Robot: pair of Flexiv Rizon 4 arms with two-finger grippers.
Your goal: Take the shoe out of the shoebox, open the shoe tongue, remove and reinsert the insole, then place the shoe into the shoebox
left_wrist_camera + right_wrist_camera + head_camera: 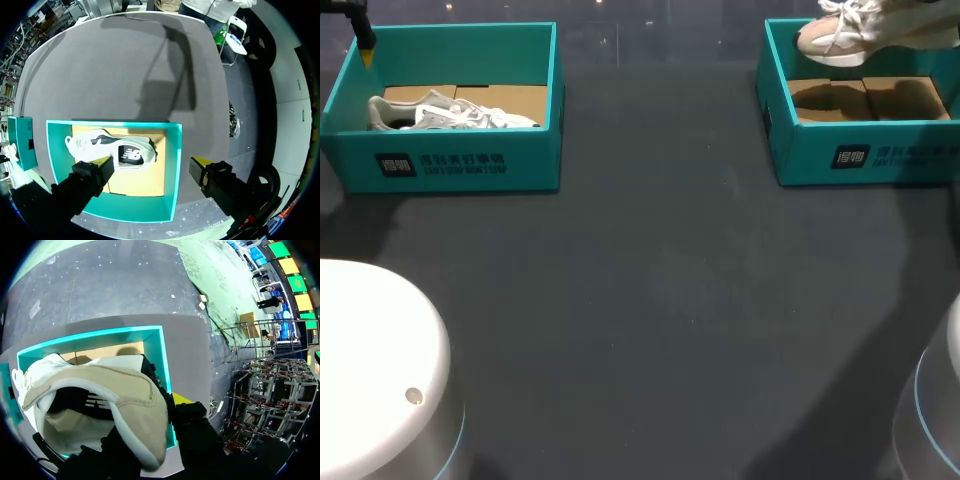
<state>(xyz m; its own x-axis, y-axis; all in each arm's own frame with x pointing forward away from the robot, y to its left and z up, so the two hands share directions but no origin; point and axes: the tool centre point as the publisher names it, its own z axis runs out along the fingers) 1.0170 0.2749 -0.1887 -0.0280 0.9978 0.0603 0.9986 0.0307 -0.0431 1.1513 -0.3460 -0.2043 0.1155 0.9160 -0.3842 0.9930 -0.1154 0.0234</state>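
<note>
Left jaws — wide apart, right jaws clamped

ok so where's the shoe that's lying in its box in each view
Head view: the shoe lies in the left box, at the picture's left.
Left wrist view: in the same box, ahead of the open left end effector, close by one finger.
Right wrist view: not in it; what shows there is the other shoe, lifted.
Shared landmark: the teal box around it, in the head and left wrist views.

There are two teal boxes [470, 165] [880, 158] on the one dark counter [660, 300] and two pale shoes [450, 113] [850, 35], so one shoe for each box
</note>
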